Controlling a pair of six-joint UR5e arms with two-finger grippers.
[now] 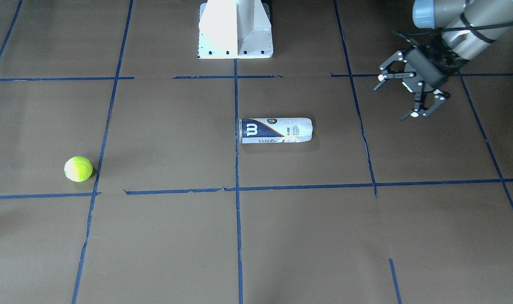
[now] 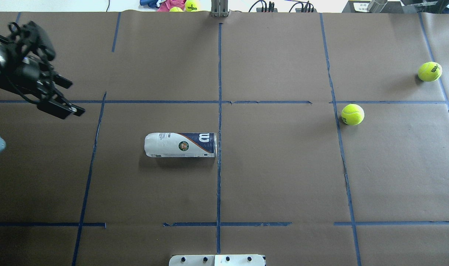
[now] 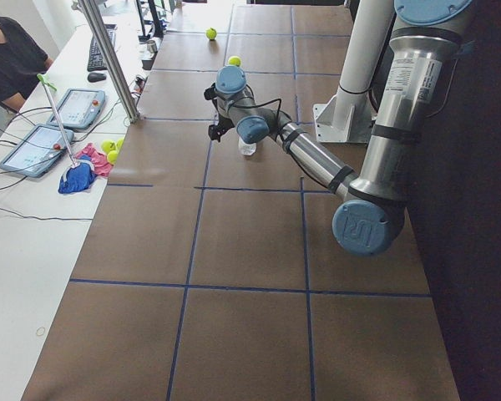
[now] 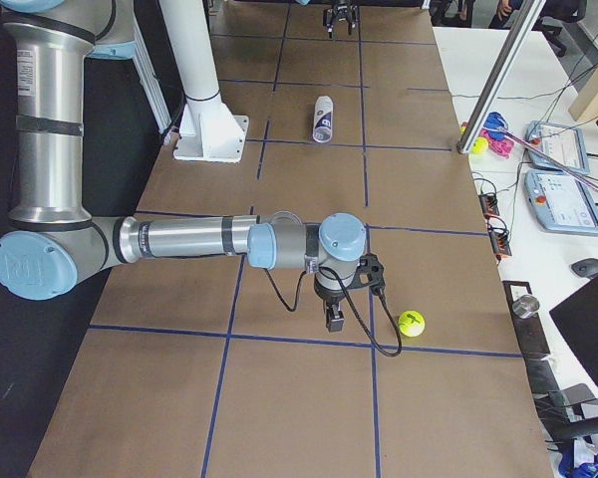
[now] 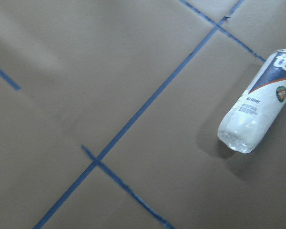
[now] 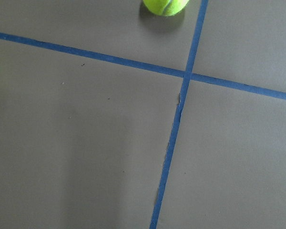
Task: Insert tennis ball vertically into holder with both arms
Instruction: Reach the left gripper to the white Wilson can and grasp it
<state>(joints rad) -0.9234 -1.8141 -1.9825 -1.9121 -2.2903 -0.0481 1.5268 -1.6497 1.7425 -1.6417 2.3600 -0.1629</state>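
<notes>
Lying sideways, the can (image 1: 276, 130) has the ball (image 1: 78, 169) well off its W end; the overhead and left views show a second ball (image 2: 429, 71) farther out. Past the can's other end the left gripper (image 1: 392, 100) gapes wide; the right gripper (image 4: 334, 319) shows only side-on, so I cannot tell.

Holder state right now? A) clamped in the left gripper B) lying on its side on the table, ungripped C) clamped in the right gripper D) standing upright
B: the holder lies on its side on the table, and the left gripper hangs open, well apart from it.
</notes>
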